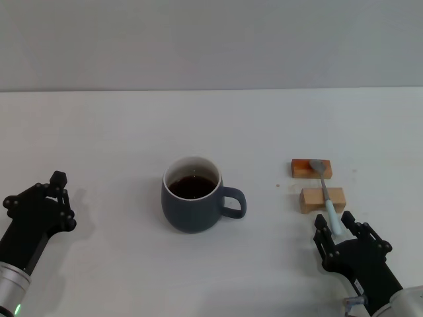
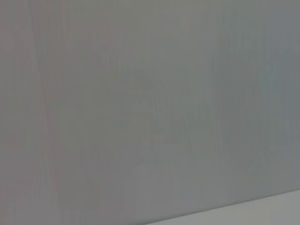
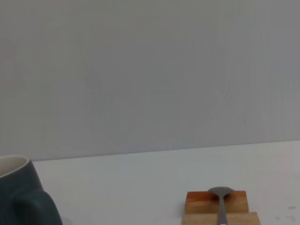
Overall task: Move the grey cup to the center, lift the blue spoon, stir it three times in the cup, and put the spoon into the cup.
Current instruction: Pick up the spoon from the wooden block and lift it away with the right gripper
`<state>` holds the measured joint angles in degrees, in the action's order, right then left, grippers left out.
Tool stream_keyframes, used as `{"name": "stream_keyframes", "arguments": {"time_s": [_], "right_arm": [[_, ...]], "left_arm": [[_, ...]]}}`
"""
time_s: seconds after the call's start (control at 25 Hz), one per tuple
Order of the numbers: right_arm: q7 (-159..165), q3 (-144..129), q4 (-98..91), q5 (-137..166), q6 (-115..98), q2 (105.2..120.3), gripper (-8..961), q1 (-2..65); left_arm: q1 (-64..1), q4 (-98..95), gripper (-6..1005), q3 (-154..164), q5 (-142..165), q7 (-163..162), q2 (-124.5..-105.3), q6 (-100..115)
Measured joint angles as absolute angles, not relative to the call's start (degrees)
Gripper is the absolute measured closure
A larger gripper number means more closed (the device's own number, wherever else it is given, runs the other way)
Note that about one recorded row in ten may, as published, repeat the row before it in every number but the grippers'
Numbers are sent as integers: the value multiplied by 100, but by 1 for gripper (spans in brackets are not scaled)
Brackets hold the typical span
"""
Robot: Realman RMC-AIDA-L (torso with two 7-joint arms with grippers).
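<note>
Head view: the grey cup (image 1: pixel 192 203) stands upright near the middle of the white table (image 1: pixel 119 132), its loop handle toward the robot's right, dark brown liquid inside. The blue spoon (image 1: pixel 326 189) lies across two wooden blocks (image 1: pixel 316 182), bowl on the far block, pale handle end between the fingers of the right gripper (image 1: pixel 338 230), whose jaws stand part open. The left gripper (image 1: pixel 39 201) rests apart at the left; it is shut on nothing. No legible writing appears.
</note>
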<state>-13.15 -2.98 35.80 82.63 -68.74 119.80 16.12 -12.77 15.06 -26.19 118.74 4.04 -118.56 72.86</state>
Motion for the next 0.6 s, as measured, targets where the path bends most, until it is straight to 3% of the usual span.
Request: {"name": "stream_keyframes", "arguments": {"time_s": [0.6], "right_arm": [[-1315, -359, 3647, 8279, -6909, 11962, 585, 1599]], "left_arm": [[-1241, 1521, 1001, -2602, 11874, 404, -11856, 7311]]}}
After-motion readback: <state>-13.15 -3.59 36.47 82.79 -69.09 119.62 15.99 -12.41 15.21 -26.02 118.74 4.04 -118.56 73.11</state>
